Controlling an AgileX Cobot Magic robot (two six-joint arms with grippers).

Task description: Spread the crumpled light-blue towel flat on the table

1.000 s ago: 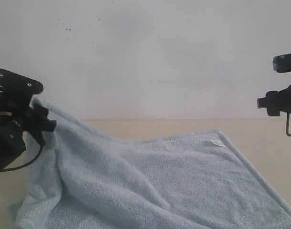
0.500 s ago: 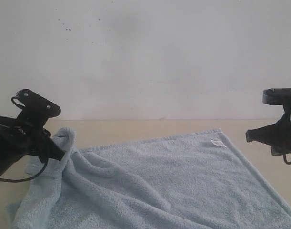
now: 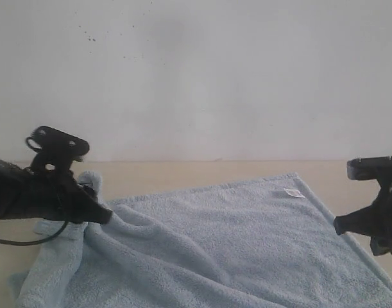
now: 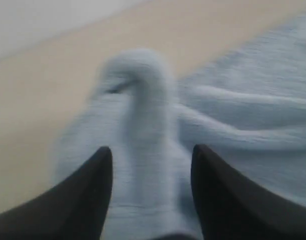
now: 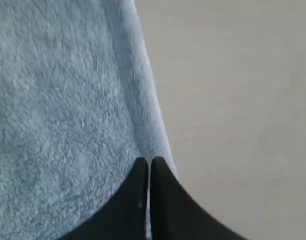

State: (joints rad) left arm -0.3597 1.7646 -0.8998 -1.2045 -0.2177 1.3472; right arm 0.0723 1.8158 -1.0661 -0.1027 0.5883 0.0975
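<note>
Nearest to me the towel (image 3: 234, 244) lay over the table (image 3: 183, 170), its right half smooth and its left side rumpled into long folds.

The left gripper (image 3: 104, 215) was down low at that rumpled side. Its fingers (image 4: 100, 170) stood apart with a ridge of cloth running between them; the close view was blurred, so I could not tell whether they were pinching that ridge or merely straddling it. Just beyond it the towel's left corner stood up in a small soft hump.

On the other side the right gripper (image 5: 146, 161) had its fingers closed tight together, the tips still in the air over the towel's right hem, with no cloth that I could see caught between them.

Farther back, the far edge ran straight, with the small white label (image 3: 292, 192) near its right corner, then bare table, then the speckled wall (image 3: 215, 77).

A second before, the left arm had held that corner high, with the cloth hanging from it like a tent, while the right arm waited up and off to the side. Both had since come down. To my eye the lift-and-lay was mostly done, and the left side's folds and that upright corner were what remained to be flattened.
</note>
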